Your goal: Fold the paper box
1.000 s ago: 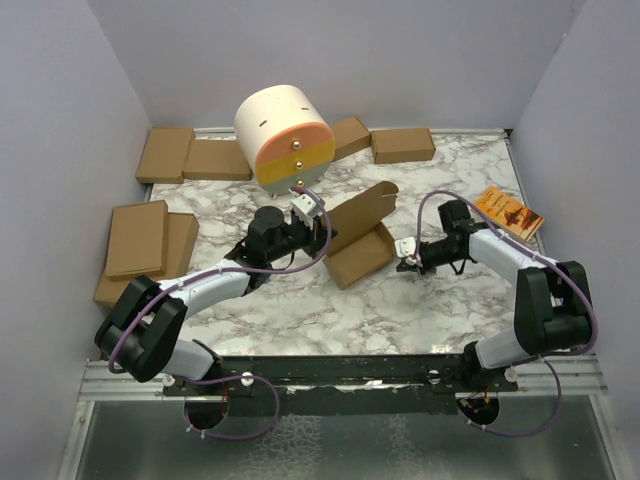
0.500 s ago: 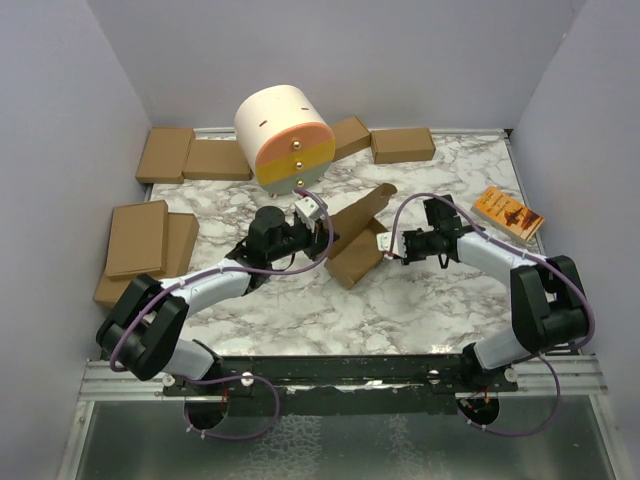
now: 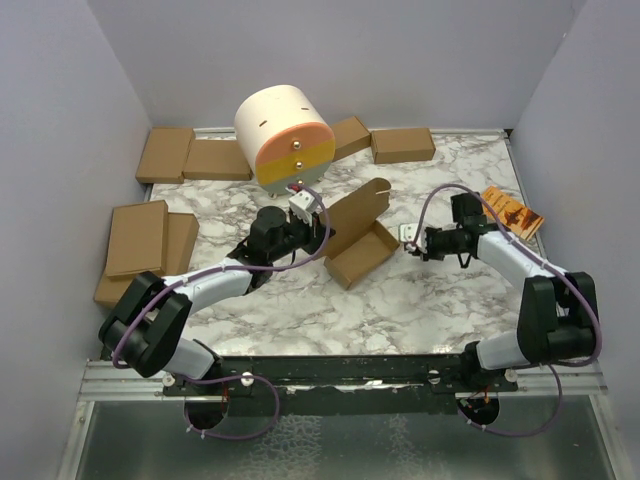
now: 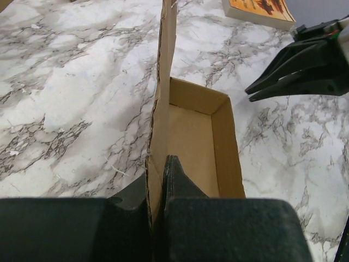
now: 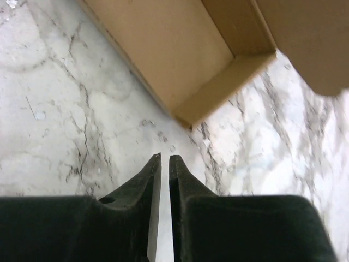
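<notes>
We see a white marble table [image 3: 430,290] walled in by pale lilac panels. Near its middle lies the paper box [image 3: 365,255], a shallow brown tray with its mouth up and its lid flap raised at a slant along the 11 o'clock side.

The left gripper [image 3: 303,212] sits at 9 o'clock from the box. From the left wrist view its fingers [image 4: 173,177] are clamped together on the near side edge of that upright flap, with the tray [image 4: 191,142] open just beyond them.

The right gripper [image 3: 405,237] is just off the box's 3 o'clock end and not touching it. In its own camera the jaws are parted by only a thin slit with nothing between them, and the tips [image 5: 164,158] point at bare marble just short of the tray's corner [image 5: 218,93].

An orange booklet [image 3: 510,212] lies at 2 o'clock on the table. Flat brown boxes [image 3: 135,240] are stacked at 9 o'clock, and more [image 3: 403,145] line the far edge. A cream and orange cylinder [image 3: 285,135] stands at 11 o'clock.
</notes>
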`<move>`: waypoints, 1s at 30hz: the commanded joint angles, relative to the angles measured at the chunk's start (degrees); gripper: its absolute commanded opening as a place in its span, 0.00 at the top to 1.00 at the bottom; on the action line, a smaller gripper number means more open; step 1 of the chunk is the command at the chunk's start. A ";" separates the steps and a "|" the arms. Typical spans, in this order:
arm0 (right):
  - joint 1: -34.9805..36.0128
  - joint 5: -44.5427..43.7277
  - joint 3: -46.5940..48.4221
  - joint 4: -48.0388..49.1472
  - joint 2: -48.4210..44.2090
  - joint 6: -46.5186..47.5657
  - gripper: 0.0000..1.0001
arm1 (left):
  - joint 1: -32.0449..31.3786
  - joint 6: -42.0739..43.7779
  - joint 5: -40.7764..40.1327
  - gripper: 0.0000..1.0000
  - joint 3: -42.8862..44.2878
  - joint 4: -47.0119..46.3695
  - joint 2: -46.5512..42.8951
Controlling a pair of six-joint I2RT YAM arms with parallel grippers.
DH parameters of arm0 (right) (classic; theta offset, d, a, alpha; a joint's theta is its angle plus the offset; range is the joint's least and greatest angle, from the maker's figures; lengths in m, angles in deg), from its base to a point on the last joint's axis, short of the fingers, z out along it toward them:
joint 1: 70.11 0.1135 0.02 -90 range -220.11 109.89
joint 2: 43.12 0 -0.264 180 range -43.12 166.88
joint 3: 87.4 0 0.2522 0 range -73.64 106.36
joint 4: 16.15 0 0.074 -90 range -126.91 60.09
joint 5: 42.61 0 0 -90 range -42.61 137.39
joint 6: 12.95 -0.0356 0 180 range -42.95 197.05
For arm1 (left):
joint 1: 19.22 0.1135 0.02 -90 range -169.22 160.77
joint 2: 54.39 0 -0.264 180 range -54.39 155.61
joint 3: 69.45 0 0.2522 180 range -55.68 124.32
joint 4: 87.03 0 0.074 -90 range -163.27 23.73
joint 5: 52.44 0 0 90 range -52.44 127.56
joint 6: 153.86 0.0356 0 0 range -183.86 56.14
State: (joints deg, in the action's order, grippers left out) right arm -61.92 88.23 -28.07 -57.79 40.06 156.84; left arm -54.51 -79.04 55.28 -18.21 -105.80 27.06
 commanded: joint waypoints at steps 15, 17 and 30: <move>1.26 0.38 0.98 7.30 4.97 -14.21 0.97 | -0.22 -4.71 1.13 1.00 -0.76 -6.08 2.00; 3.36 -2.29 0.49 12.53 5.16 -18.89 0.97 | -0.35 -4.85 2.60 1.00 -0.50 -6.72 2.65; -0.71 7.30 0.91 -1.46 -5.09 -6.41 0.84 | -0.34 -3.62 1.88 1.00 -0.17 -6.24 2.03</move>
State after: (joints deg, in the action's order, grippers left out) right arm -59.30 87.71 -28.80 -52.32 40.14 144.38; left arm -54.51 -83.50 55.73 -19.09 -110.77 29.97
